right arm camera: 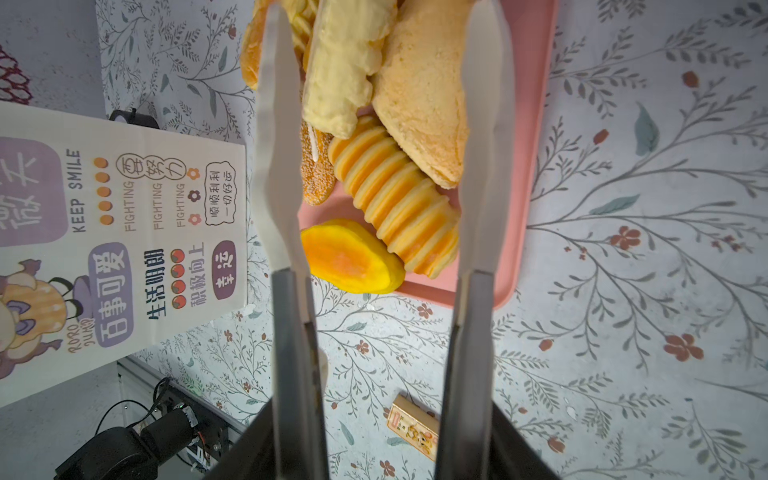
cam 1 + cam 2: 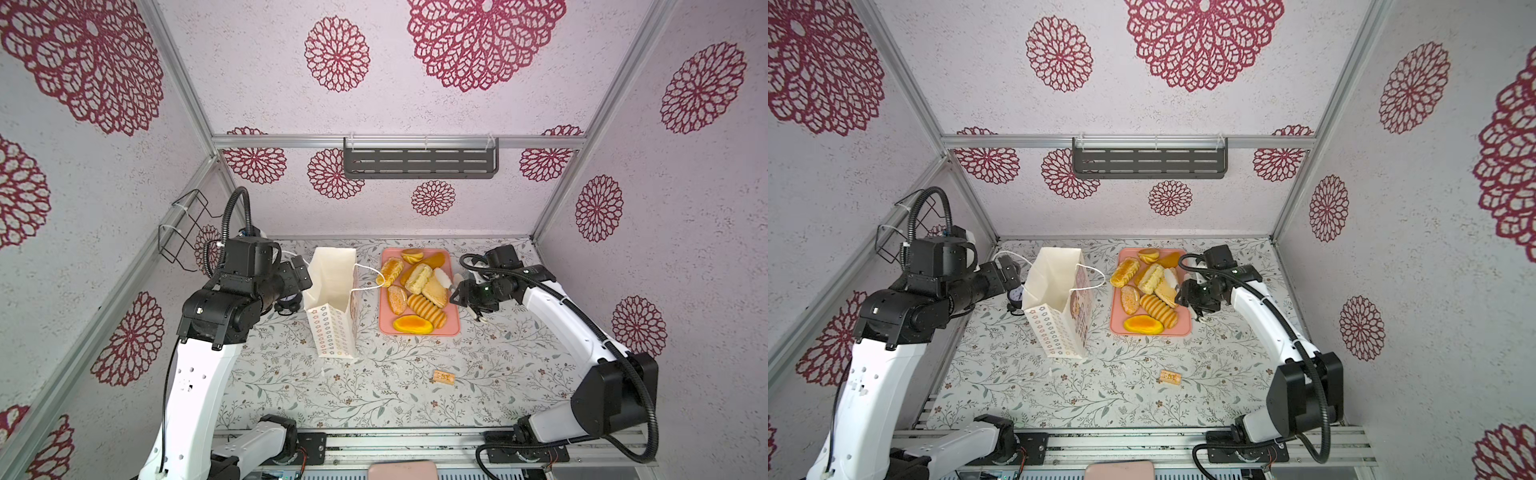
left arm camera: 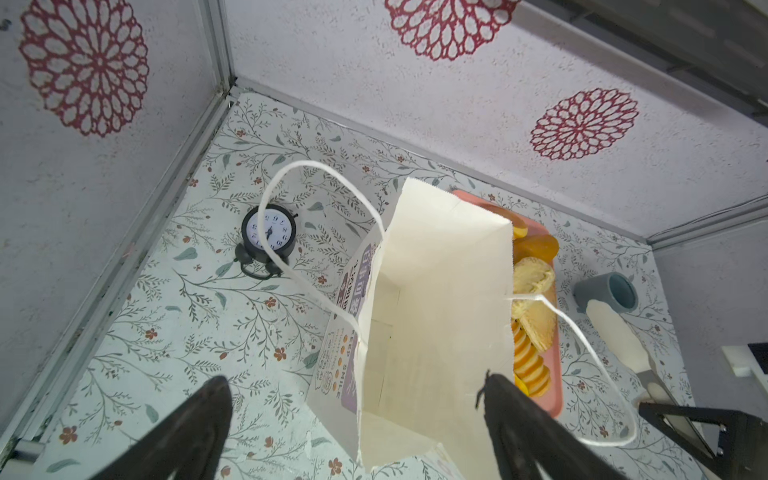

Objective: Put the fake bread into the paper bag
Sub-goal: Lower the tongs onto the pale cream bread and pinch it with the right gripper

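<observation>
In both top views all the fake bread [image 2: 417, 291] lies heaped on the pink tray [image 2: 451, 328] just right of the paper bag [image 2: 332, 316], which stands upright on the desk [image 2: 374, 395]; I judge nothing is bagged yet. My left pincer [image 2: 302, 276] hangs at the bag's far-left rim. My right pincer [image 2: 459, 293] reaches the tray from the side away from the bag. In the left wrist view, the left pincer [image 3: 355, 378] is spread wide, gripping nothing, over a bag mouth showing no bread. In the right wrist view, my right pincer clenches the tongs [image 1: 278, 166], whose blades gape around the bread; whether they touch it I cannot tell.
</observation>
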